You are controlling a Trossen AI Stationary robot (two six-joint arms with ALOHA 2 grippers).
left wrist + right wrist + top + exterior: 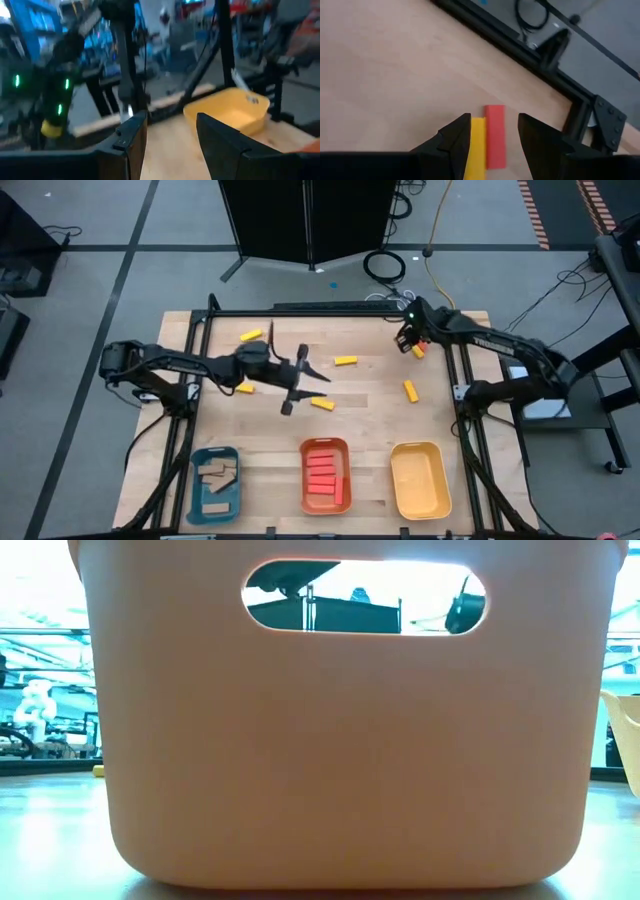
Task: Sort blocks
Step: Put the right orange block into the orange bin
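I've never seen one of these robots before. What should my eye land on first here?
First, the three trays along the table's near edge: a blue tray holding tan blocks, an orange tray full of red blocks, and an empty yellow tray. Yellow blocks lie scattered mid-table. At the far right corner, the right gripper hangs open over a yellow and red block pair.

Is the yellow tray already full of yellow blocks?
No, the yellow tray looks empty in the high view, and yellow blocks lie scattered on the table.

Bare wooden table (pixel 370 415) lies open mid-right; three rounded plastic trays, blue (pixel 215 481), orange (pixel 325 474) and yellow (pixel 419 479), block the near edge.
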